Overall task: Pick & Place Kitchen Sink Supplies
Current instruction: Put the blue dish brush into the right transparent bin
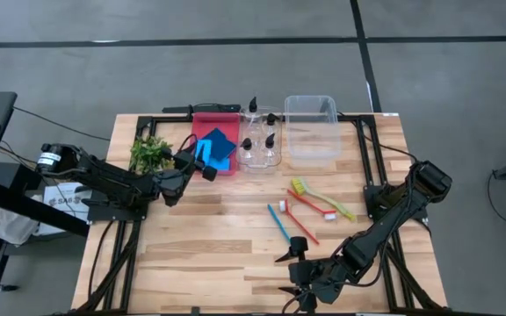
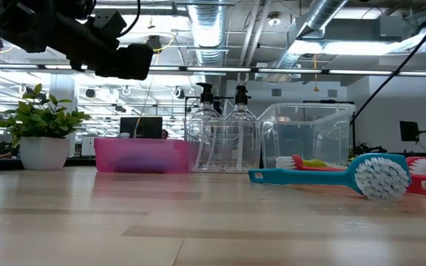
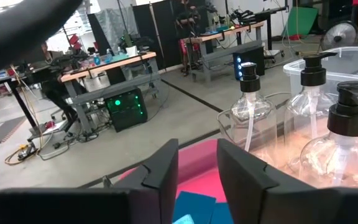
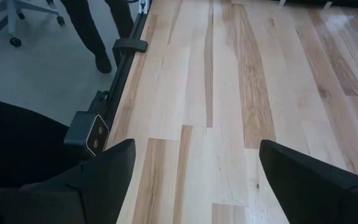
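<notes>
The left tool (image 1: 202,161) is seen at the upper left of centre in the high view, over the near rim of the red bin (image 1: 202,118), its fingers (image 3: 160,171) parted by a narrow gap with nothing between them. The two sponges (image 1: 217,145), dark on light, lie flat in that bin just beyond the tool. A risk is judged here: if the tool is drawn back low, the bin rim may be clipped and the bin dragged against the plant (image 1: 150,153) beside it.

The right tool (image 1: 299,279) waits at the lower centre, spread wide and empty over bare desk (image 4: 229,93).

Four clear pump bottles (image 1: 260,140) stand upright in a clear tray (image 1: 275,161), touching the red bin. Four brushes (image 1: 310,209) lie loose at the right of centre, apparently unplaced; their thin handles are judged liable to pivot or slip in a pinch. The large clear bin (image 1: 313,132) appears empty.
</notes>
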### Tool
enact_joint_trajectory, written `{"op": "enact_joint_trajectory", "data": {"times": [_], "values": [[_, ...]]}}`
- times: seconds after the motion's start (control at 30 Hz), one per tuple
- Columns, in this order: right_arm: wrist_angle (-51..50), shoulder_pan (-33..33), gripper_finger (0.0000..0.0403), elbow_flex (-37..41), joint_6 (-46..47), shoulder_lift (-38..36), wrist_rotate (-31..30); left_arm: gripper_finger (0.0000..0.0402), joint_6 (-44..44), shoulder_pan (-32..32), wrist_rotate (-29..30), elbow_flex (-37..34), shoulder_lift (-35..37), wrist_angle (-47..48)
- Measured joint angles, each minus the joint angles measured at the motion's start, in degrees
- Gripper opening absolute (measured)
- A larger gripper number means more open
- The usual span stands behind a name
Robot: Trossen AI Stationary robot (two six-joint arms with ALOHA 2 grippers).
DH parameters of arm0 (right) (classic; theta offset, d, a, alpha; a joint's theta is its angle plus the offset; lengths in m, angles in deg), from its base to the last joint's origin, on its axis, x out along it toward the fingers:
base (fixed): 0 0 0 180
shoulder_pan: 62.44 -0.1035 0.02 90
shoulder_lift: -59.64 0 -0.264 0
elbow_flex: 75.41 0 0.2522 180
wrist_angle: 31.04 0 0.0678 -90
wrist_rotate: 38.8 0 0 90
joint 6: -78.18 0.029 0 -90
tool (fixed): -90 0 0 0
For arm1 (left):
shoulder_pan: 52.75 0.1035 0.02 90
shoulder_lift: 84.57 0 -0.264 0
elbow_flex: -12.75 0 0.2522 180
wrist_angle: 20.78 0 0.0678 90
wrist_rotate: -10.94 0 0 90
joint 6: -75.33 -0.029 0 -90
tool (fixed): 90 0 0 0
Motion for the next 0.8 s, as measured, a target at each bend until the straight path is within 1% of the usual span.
{"op": "enact_joint_trajectory", "data": {"times": [0.2, 0.6, 0.7, 0.77, 0.8], "values": [[-0.02, 0.00, 0.0337, 0.00, -0.02, 0.00, 0.00, 0.0117, 0.00, 0.00, -0.08, 0.02, 0.00, 0.00], [-0.02, 0.00, 0.0337, 0.00, -0.02, 0.00, 0.00, 0.0118, 0.00, 0.00, -4.44, 0.02, 0.00, 0.00], [0.00, 0.00, 0.0337, 0.00, -0.02, 0.00, 0.00, 0.0118, 0.00, -0.01, -9.88, 0.02, 0.00, -0.01], [-0.01, 0.00, 0.0337, 0.00, -0.02, 0.00, 0.00, 0.0118, 0.00, 0.00, -16.20, 0.02, 0.00, -0.02], [-0.02, 0.00, 0.0337, 0.00, -0.02, 0.00, 0.00, 0.0118, 0.00, 0.00, -20.63, 0.02, 0.00, 0.00]]}}
